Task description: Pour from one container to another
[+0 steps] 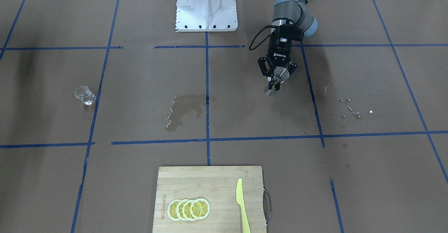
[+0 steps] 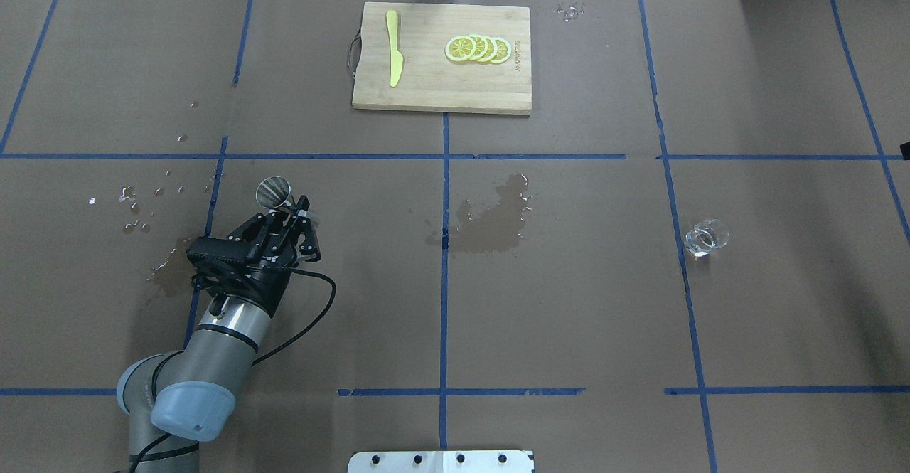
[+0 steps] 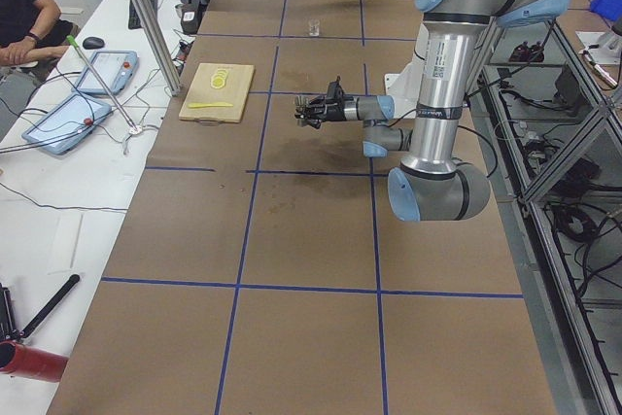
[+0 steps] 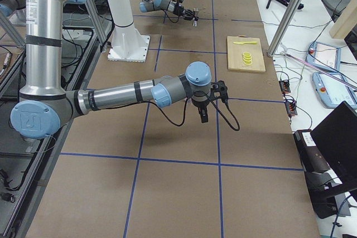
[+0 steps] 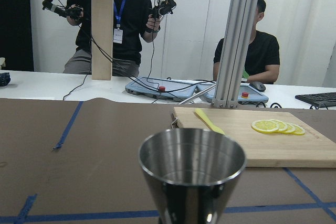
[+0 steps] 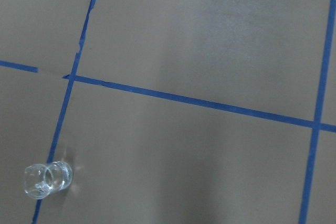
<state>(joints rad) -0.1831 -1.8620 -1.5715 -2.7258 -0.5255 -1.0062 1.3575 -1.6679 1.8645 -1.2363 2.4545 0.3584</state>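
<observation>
My left gripper [image 2: 290,210] is shut on the silvery metal jigger [image 2: 274,191] at its narrow waist. The jigger [image 1: 277,81] is held at the table's left side. In the left wrist view its upper cup [image 5: 192,174] stands upright and fills the lower middle. The small clear glass tumbler [image 2: 706,237] stands alone far to the right on a blue tape line, also seen as the tumbler [image 1: 85,95] and the tumbler [image 6: 44,180]. My right gripper [image 4: 202,114] hangs over the table, wide open.
A wooden cutting board [image 2: 426,92] with lemon slices [image 2: 478,48] and a yellow knife [image 2: 393,48] lies at the far edge. A wet patch [image 2: 490,220] darkens the middle, with droplets [image 2: 138,206] at the left. The robot base [image 1: 206,7] stands behind.
</observation>
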